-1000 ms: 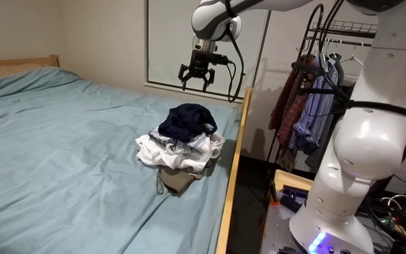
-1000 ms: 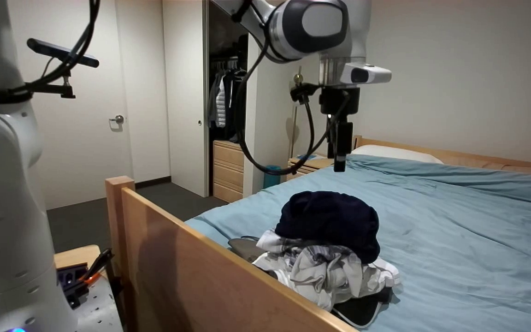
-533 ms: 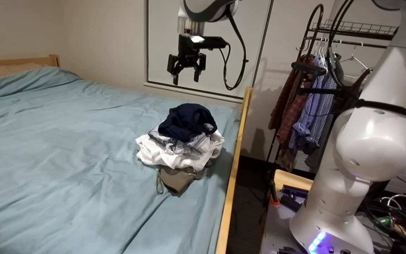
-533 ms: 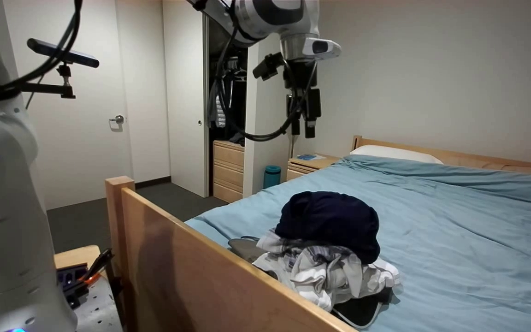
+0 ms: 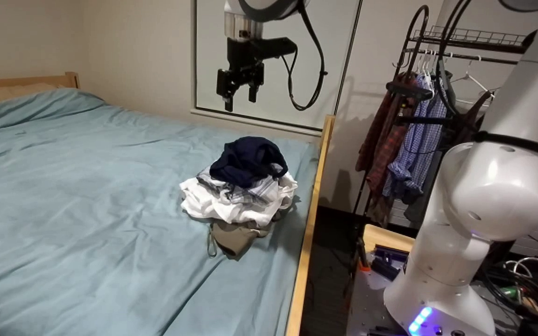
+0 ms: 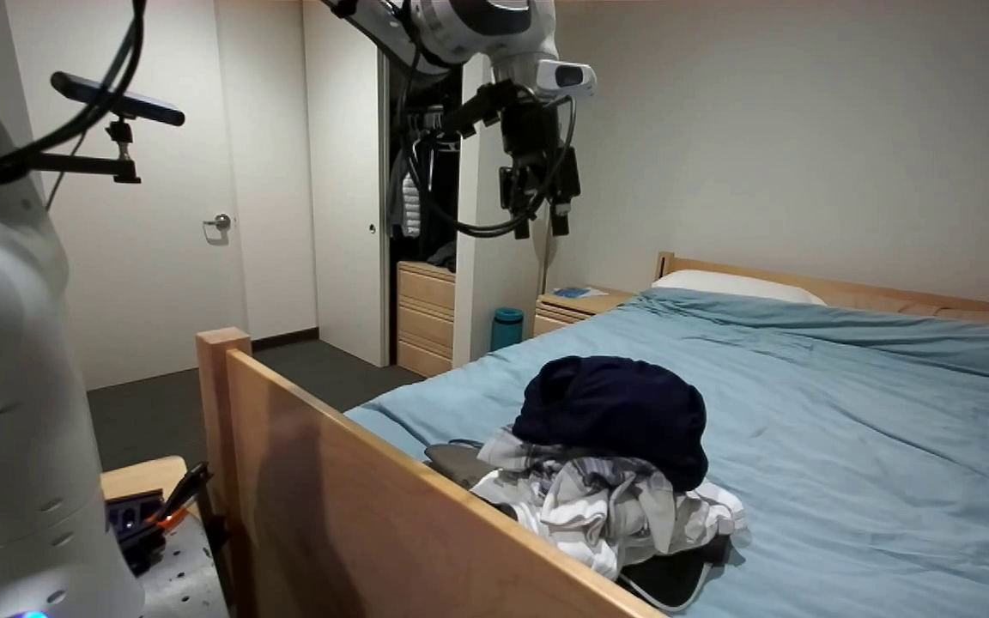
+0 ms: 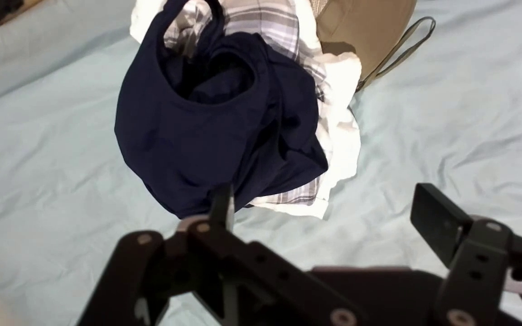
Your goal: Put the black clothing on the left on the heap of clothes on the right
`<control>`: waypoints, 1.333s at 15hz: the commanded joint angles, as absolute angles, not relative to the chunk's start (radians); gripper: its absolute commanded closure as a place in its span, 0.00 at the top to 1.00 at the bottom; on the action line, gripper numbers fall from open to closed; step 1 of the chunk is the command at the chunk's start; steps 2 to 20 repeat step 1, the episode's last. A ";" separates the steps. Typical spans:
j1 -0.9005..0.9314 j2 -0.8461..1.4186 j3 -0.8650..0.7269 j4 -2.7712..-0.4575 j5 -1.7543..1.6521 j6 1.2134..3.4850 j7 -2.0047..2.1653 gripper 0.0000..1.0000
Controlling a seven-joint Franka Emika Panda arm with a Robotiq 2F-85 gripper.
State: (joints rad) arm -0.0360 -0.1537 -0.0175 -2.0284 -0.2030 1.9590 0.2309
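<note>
A dark navy, almost black garment (image 5: 250,161) lies bunched on top of the heap of clothes (image 5: 217,205). The garment also tops the heap in an exterior view (image 6: 615,416) and in the wrist view (image 7: 197,140). The heap has plaid and white clothes, with a brown-olive piece (image 5: 234,238) at its lower edge. No separate black garment lies to the left on the bed. My gripper (image 5: 241,102) is open and empty, high above the bed and apart from the clothes. It also shows in an exterior view (image 6: 541,228) and the wrist view (image 7: 326,213).
The bed (image 5: 87,210) has a blue-green cover. A wooden footboard (image 6: 426,506) stands between the robot base and the heap. A rack with hanging shirts (image 5: 404,135) stands behind the arm. A nightstand (image 6: 585,300) is by the bed's far corner.
My gripper has risen and moved away from the heap, leftward in both exterior views, and turned clearly. It stays open. The clothes have not moved.
</note>
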 commanded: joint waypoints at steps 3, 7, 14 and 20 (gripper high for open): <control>-0.040 -0.153 -0.014 -2.026 -0.202 1.957 0.227 1.00; -0.040 -0.153 -0.014 -2.026 -0.202 1.957 0.227 1.00; -0.040 -0.153 -0.014 -2.026 -0.202 1.957 0.227 1.00; -0.040 -0.153 -0.014 -2.026 -0.202 1.957 0.227 1.00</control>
